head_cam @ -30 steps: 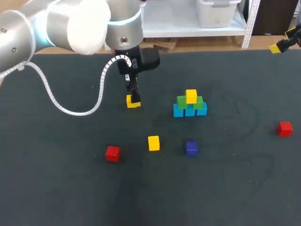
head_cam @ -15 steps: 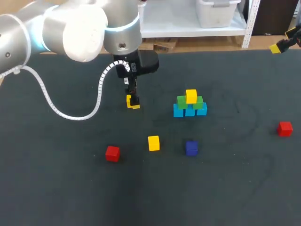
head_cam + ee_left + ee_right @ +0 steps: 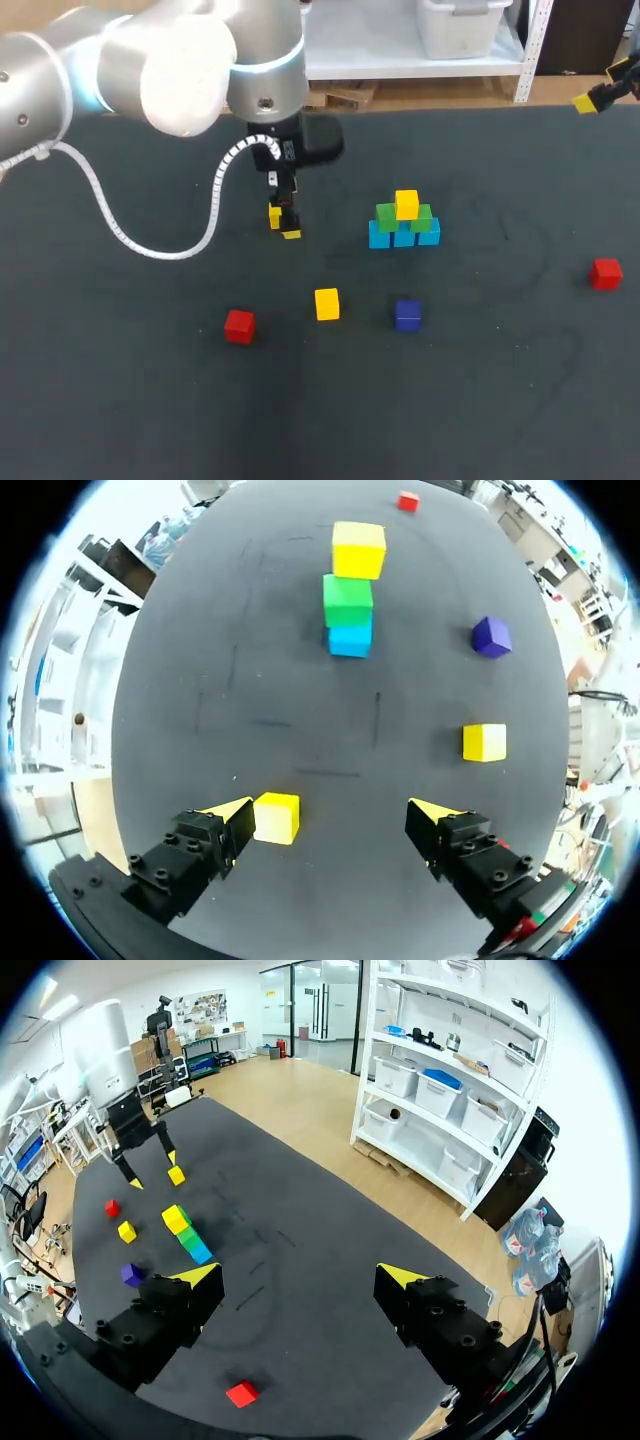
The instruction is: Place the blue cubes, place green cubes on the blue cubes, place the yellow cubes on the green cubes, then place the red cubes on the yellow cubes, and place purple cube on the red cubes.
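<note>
Cube, yellow, lies against one tip of my left gripper, spread wide apart, clamping nothing.

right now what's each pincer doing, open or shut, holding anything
Left pincer: open, a yellow cube beside one fingertip, not gripped.
Right pincer: open, holding nothing.

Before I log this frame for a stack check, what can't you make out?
Head view: left gripper covers most of the yellow cube.
Left wrist view: stack seen end-on, front cubes hide the other blue and green ones.
Head view: right gripper cut by the edge.
</note>
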Controlling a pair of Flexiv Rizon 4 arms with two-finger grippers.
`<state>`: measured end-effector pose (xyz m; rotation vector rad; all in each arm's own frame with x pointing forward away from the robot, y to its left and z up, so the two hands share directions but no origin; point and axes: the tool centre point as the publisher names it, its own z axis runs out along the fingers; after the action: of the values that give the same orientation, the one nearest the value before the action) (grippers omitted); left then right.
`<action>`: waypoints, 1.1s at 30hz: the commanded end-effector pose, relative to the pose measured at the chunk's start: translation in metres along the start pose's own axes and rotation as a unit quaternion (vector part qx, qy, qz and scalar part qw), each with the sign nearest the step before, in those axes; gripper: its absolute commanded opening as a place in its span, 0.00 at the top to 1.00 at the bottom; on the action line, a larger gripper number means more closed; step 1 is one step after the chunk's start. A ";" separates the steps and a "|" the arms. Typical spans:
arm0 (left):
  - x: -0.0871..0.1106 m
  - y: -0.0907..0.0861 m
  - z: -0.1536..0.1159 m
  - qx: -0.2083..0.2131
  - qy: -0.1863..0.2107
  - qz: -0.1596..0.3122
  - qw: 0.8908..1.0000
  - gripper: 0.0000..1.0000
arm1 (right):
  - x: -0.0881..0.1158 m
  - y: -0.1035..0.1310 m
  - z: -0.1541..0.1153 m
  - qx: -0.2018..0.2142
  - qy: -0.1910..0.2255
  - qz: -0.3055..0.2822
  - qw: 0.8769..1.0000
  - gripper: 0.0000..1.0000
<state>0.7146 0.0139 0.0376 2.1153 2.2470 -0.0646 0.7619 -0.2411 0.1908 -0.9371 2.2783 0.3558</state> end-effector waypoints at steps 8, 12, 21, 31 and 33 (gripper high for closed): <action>0.010 0.011 0.019 0.002 0.025 0.033 0.999 0.00 | 0.000 0.000 0.000 -0.001 -0.001 0.000 1.000 0.00; 0.011 0.015 0.019 0.000 0.026 0.036 0.999 0.00 | 0.000 0.000 0.000 -0.001 -0.001 0.000 1.000 0.00; 0.018 0.017 0.031 0.007 0.030 0.029 0.999 0.00 | 0.000 0.000 0.000 -0.001 -0.001 0.000 1.000 0.00; 0.019 0.023 0.037 0.006 0.033 0.029 0.999 0.00 | 0.000 0.000 0.000 -0.001 -0.001 0.000 1.000 0.00; 0.019 0.024 0.037 0.003 0.032 0.029 0.999 0.00 | 0.000 0.000 0.000 -0.001 -0.001 0.000 1.000 0.00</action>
<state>0.7352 0.0325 0.0047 2.2093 2.2176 0.0004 0.7619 -0.2411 0.1908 -0.9371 2.2783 0.3558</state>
